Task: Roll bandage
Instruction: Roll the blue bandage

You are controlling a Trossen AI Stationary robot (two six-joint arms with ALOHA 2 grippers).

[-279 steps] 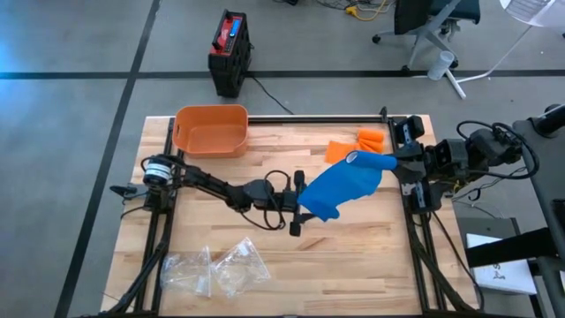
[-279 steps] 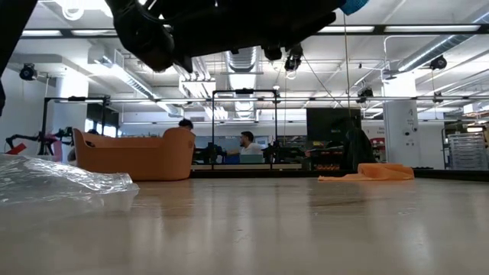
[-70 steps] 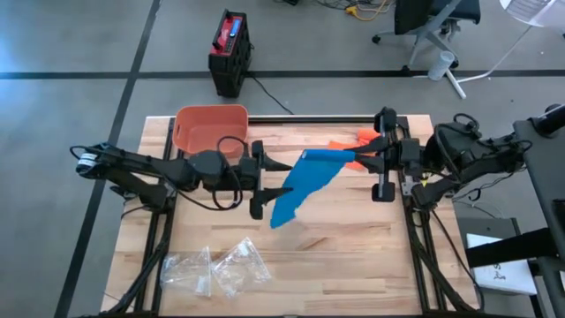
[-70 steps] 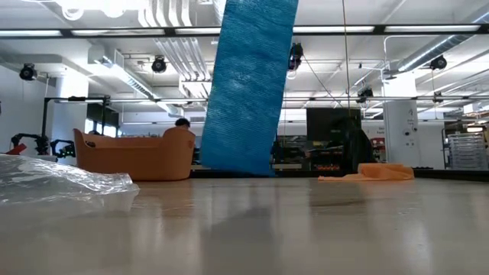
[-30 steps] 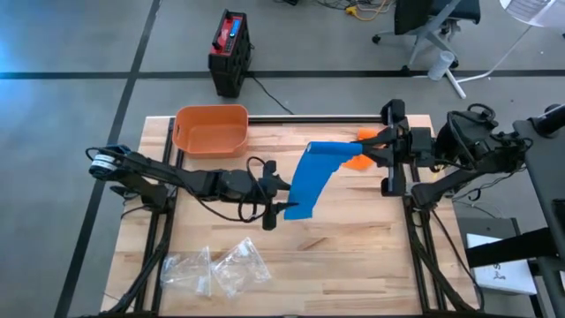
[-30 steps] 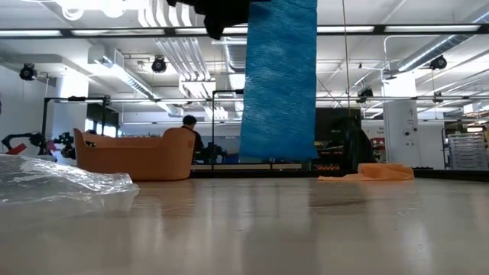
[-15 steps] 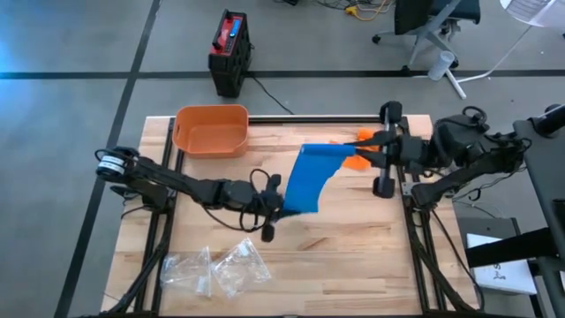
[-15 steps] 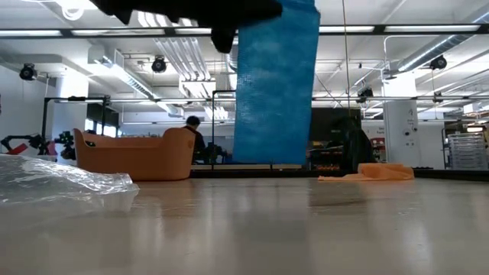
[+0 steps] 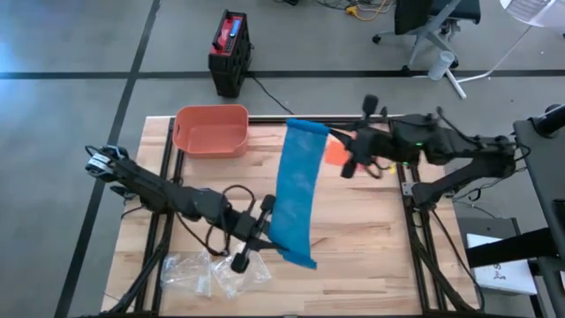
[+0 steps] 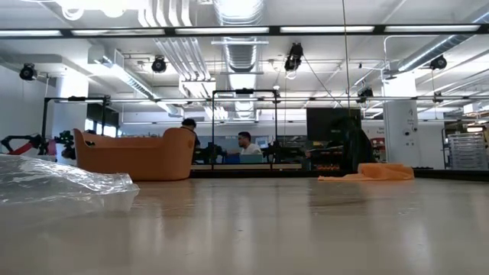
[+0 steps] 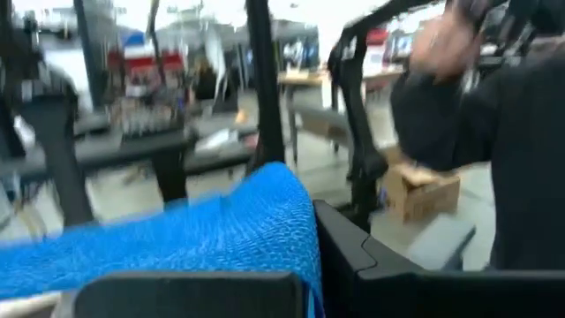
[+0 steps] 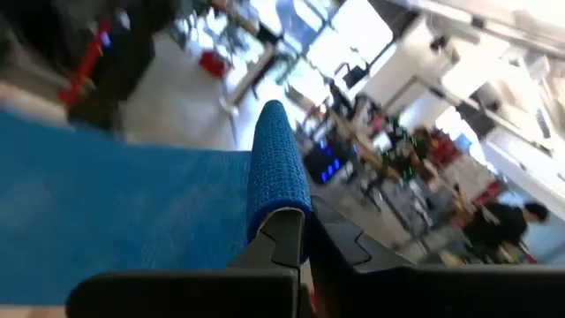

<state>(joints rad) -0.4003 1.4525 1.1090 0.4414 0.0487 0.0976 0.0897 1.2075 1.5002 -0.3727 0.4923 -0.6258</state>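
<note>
Above the table (image 9: 371, 238), blue bandage (image 9: 296, 190) clamped between left pincer (image 9: 262, 231) and right pincer (image 9: 335, 141).

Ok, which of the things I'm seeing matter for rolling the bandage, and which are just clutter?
In play:
- blue bandage, stretched between both arms
- left claw, shut on its near end
- right claw, shut on its far end

Lying about:
- orange bin
- orange cloth
- clear plastic bags

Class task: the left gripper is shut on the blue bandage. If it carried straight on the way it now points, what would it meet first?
Probably nothing but the blue bandage already held by the left gripper; beyond it, open air well above the wooden table.
</note>
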